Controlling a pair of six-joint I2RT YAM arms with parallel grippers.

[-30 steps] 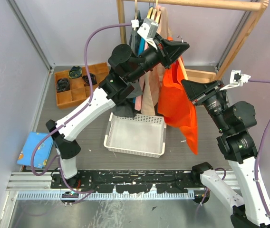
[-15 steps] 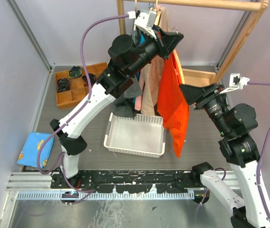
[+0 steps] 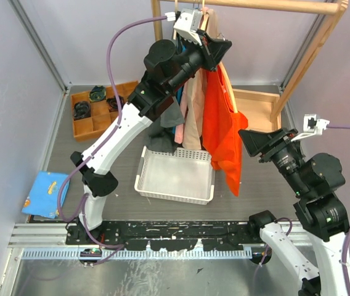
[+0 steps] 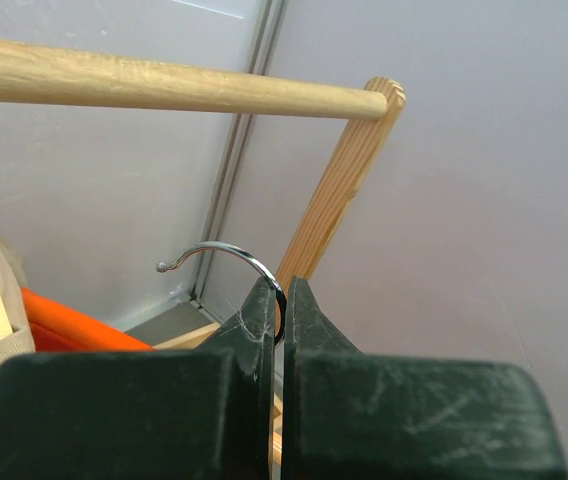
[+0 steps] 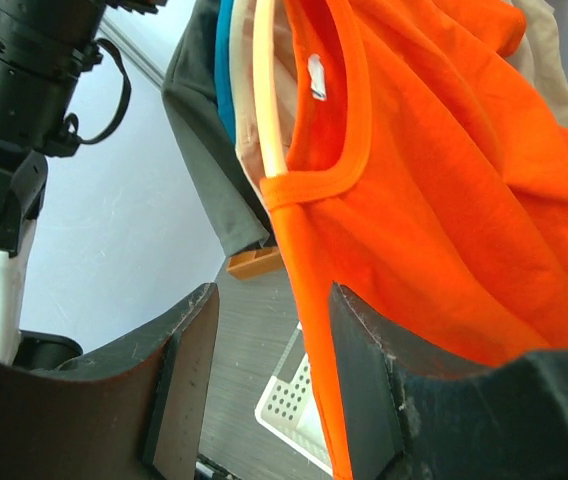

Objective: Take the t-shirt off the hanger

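Left hand (image 3: 219, 48) is up at top centre of the overhead view, just under the wooden rail (image 3: 273, 6). From its own wrist camera the left hand (image 4: 282, 300) is clenched on the metal hook (image 4: 226, 262) of the hanger. The two fingers are pressed together with the wire pinched between them, and the hook sits below the rail (image 4: 164, 88), apart from it. The orange t-shirt (image 3: 219, 123) hangs from that hanger and drapes down the centre of the frame, its lower hem over the right end of the white basket (image 3: 175, 196) on the bench (image 3: 119, 203). A pale hanger arm (image 5: 269, 90) shows inside the neck opening in the right wrist view, so the t-shirt (image 5: 434, 200) is not off yet. Right hand (image 3: 248, 142) is at centre right, level with the lower half of the shirt and close beside it. Its fingers are about half open, closing, and grasp nothing. In its wrist view the right hand (image 5: 272, 340) frames the shirt's edge between the fingers (image 5: 179, 370) — I cannot tell whether cloth touches either one. Other garments (image 3: 190, 111) in beige, teal and grey hang just left of the orange one. A compartment tray (image 3: 92, 114) with dark items sits at mid left — a blue cloth (image 3: 45, 194) lies at lower left.
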